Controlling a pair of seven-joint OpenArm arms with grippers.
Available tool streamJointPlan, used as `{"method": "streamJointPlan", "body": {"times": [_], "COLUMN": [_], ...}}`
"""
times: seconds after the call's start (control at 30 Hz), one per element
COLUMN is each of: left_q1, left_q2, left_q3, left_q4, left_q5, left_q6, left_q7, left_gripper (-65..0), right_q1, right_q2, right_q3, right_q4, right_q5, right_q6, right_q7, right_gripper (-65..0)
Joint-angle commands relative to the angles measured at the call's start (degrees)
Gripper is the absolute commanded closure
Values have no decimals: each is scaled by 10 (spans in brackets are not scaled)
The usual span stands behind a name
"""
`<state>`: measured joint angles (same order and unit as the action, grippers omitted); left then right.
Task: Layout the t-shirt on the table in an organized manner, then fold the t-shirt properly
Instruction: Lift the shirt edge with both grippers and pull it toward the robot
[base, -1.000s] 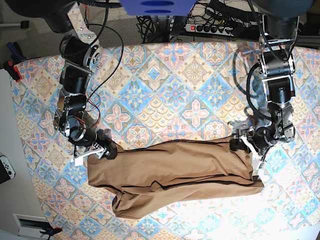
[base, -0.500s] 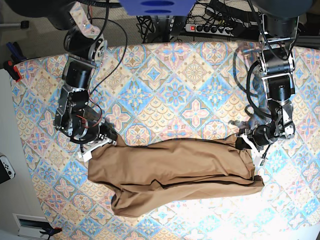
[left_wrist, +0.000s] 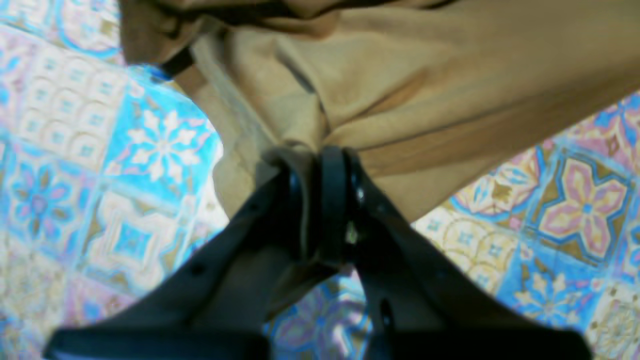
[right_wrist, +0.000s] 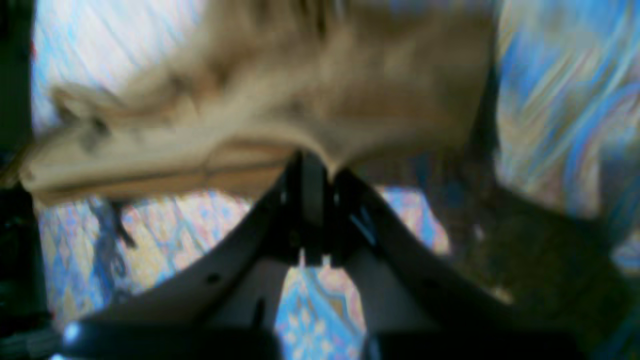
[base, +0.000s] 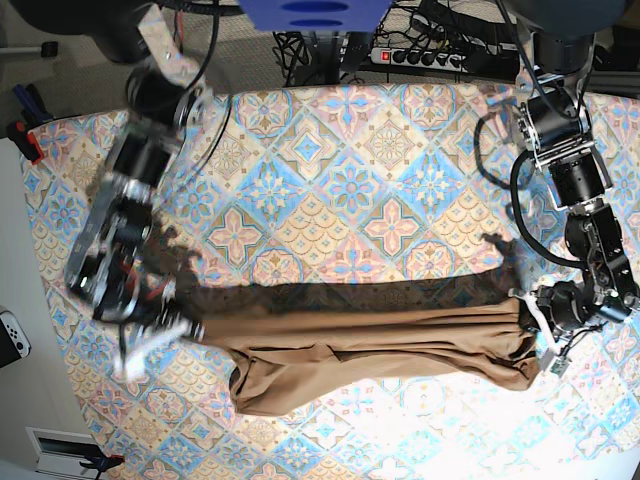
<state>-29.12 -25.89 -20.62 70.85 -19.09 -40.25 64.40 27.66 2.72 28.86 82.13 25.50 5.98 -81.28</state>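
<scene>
The tan t-shirt (base: 370, 345) is stretched into a long band across the near part of the patterned table (base: 350, 180). A shadow lies on the cloth just behind it. My left gripper (base: 535, 315), on the base view's right, is shut on the shirt's right end. The left wrist view shows the black fingers (left_wrist: 332, 200) pinching a bunched fold of the t-shirt (left_wrist: 425, 75). My right gripper (base: 190, 328), on the view's left, is shut on the other end. The right wrist view is blurred, with the right gripper (right_wrist: 312, 165) clamped on the t-shirt (right_wrist: 325, 75).
A power strip (base: 420, 57) and cables lie beyond the table's far edge. A white controller (base: 12, 338) and a red clamp (base: 25, 140) sit off the left side. The table's pattern runs on below the shirt.
Both grippers have shut on the shirt's ends and moved up. The shirt is pulled longer and narrower, with its upper edge raised.
</scene>
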Motion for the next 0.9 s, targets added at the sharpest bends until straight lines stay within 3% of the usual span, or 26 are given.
{"method": "streamJointPlan", "body": {"times": [0.0, 0.27, 0.5, 0.63, 0.73, 0.87], "left_q1": [-34, -82, -123, -165, -201, -263], "left_q2": [-12, -12, -12, -12, -11, 4], "left_q3": [-5, -26, -25, -25, -24, -24], "left_q4": [21, 24, 24, 24, 25, 25], "left_q5": [1, 3, 5, 1, 1, 4], "left_q6": [2, 2, 2, 36, 41, 42], "left_q7": [2, 48, 49, 49, 50, 90], "left_gripper": [0, 0, 0, 0, 0, 0], "right_q1": [20, 91, 193, 260, 310, 366], "right_q2": [3, 10, 76, 85, 87, 105], "right_q3": [-1, -1, -70, -102, -104, -109], "right_q4": [9, 9, 7, 6, -1, -37], "right_q5": [10, 8, 7, 7, 7, 6], "right_q6": [0, 0, 0, 0, 0, 0], "right_q7": [13, 13, 16, 37, 40, 41], "right_gripper": [0, 0, 0, 0, 0, 0]}}
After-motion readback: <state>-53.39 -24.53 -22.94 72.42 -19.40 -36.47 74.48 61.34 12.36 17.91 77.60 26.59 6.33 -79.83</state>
